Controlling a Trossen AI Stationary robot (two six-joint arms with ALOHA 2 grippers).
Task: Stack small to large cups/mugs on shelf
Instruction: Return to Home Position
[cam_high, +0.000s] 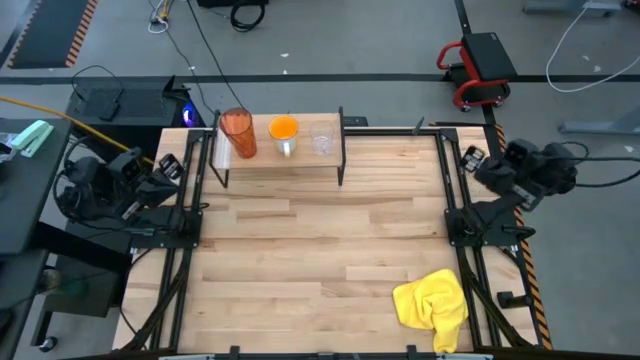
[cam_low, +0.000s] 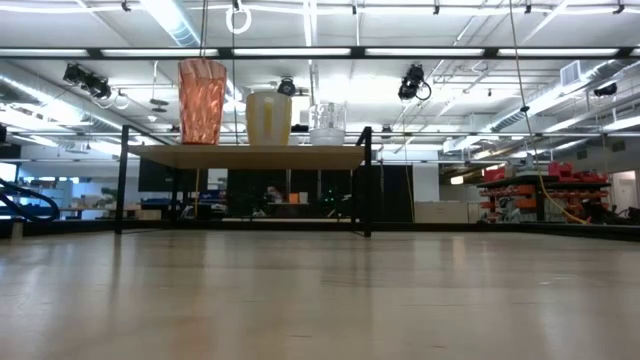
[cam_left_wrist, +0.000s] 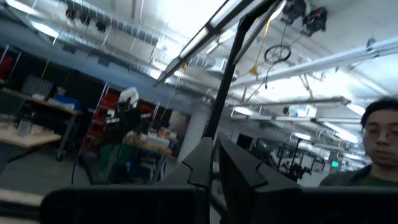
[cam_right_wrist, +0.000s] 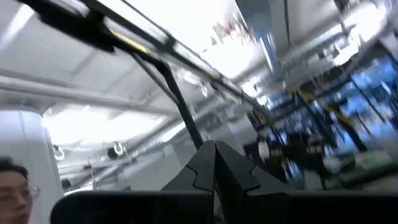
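Wooden shelf (cam_high: 300, 153) at the counter (cam_high: 320, 260)'s far edge held tumbler (cam_high: 238, 133), mug (cam_high: 284, 131), glass (cam_high: 321, 138); left pincer (cam_left_wrist: 212, 155) and right pincer (cam_right_wrist: 214, 155) sat at the side edges, closed, empty.

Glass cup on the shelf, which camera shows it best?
Low view: the glass cup stands side-on at the right end of the shelf, outline clear. High view shows only a faint ring. Neither wrist view clearly shows it.

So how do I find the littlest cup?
Look at the far edge of the big wooden table, where a little shelf on black legs stands. Three cups sit in a row on it; the littlest cup is at the right end, beside the orange mug. It is the only clear, colourless one, and the shortest.
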